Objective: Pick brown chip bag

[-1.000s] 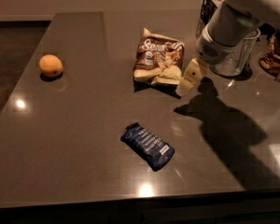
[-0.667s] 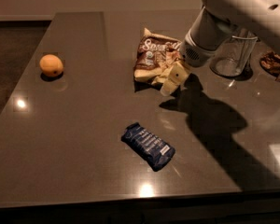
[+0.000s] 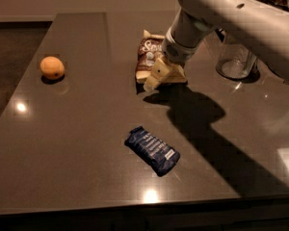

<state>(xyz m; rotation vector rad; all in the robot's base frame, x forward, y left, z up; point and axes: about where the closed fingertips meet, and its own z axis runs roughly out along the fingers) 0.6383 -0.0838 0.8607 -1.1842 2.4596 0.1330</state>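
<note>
The brown chip bag [image 3: 148,52] lies on the dark table, back centre. Its brown top with white script shows, and its cream lower part is largely covered by my arm. My gripper [image 3: 158,80] hangs from the white arm that comes in from the upper right. It sits over the bag's front right edge, low above the table. Whether it touches the bag I cannot tell.
A dark blue wrapped bar [image 3: 152,150] lies front centre. An orange [image 3: 52,67] sits at the left. A clear glass jar [image 3: 236,60] stands at the right behind the arm. The table's front edge [image 3: 135,207] runs along the bottom.
My arm and gripper have moved left, from beside the glass jar to over the chip bag's front right edge. The bag has shifted slightly left; the bar and the orange have not moved.
</note>
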